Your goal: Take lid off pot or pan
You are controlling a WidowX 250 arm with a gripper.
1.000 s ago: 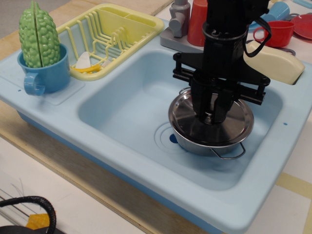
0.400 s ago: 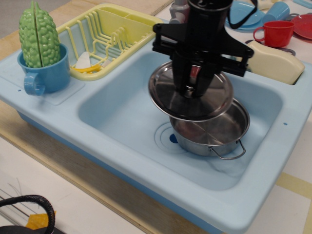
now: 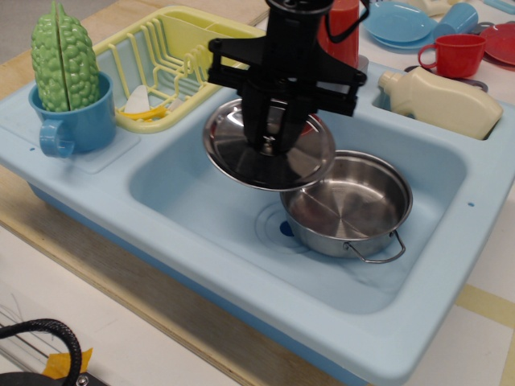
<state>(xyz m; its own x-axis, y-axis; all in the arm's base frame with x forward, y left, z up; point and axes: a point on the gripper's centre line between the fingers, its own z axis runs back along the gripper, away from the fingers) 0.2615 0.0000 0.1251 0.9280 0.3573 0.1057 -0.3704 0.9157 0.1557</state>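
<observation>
My black gripper (image 3: 269, 145) is shut on the knob of the round shiny steel lid (image 3: 302, 165) and holds it in the air above the sink basin, up and to the left of the pot. The lid hangs slightly tilted and overlaps the pot's left rim in this view. The shallow steel pot (image 3: 350, 207) stands uncovered and empty on the sink floor, with a wire loop handle (image 3: 376, 251) at its front.
The light blue sink (image 3: 201, 193) holds the pot. A yellow dish rack (image 3: 181, 60) sits at the back left. A blue mug with a green vegetable (image 3: 68, 96) stands on the left rim. A cream bottle (image 3: 442, 100), red cups and blue plates lie at the back right.
The lid sat on the pot with the gripper closed on its knob. It has been lifted off and carried up and to the left; the pot now stands open.
</observation>
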